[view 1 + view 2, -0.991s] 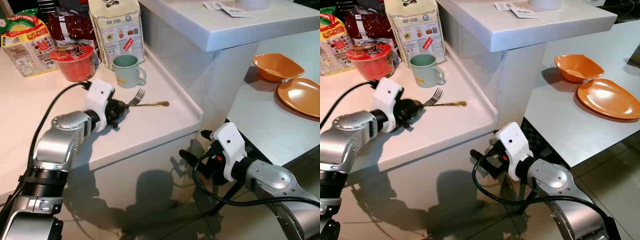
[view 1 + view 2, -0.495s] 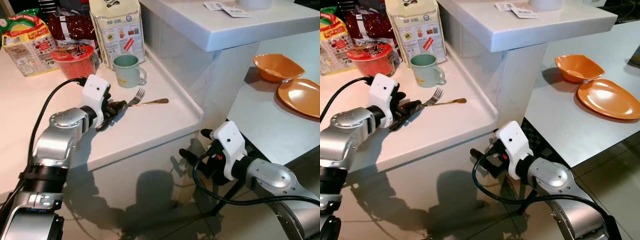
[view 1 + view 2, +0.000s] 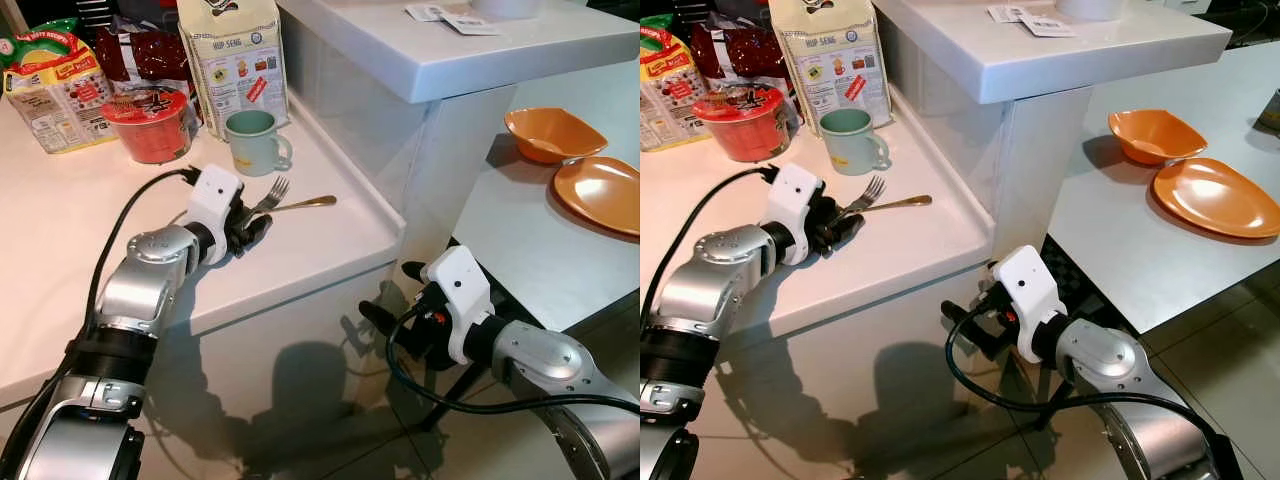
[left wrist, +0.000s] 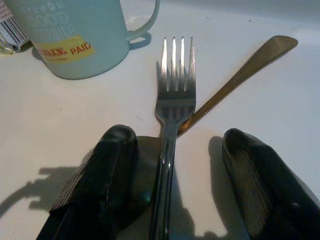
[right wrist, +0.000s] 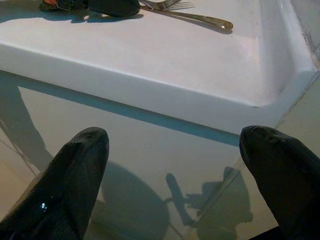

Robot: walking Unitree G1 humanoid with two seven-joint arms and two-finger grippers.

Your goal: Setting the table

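Fork [image 3: 272,192], left eye view: we see it lying flat on the white counter [image 3: 300,250], just in front of the green mug [image 3: 255,141], crossed over a gold spoon [image 3: 305,204]; our left gripper [image 3: 248,226] sits at its handle end.
Progress, left eye view: we judge the task barely begun. The orange bowl [image 3: 553,133] and orange plate [image 3: 603,191] sit on the lower table [image 3: 520,240], well apart from the cutlery, and nothing is lifted yet.
Right arm, right eye view: our right gripper [image 3: 965,322] hangs below the counter edge, idle.
Fork axis, left wrist view: the fork [image 4: 172,105] runs straight along our line of reach, tines away from us toward the mug [image 4: 70,35], handle toward the wrist. The spoon [image 4: 240,80] slants under its neck.
Left jaws, left wrist view: spread wide, one finger either side of the handle, not clamped on it.
Right jaws, right wrist view: parted and empty, facing the counter's front edge.
Left to do: we reckon closing on the fork, lifting it, and carrying it to the plate.
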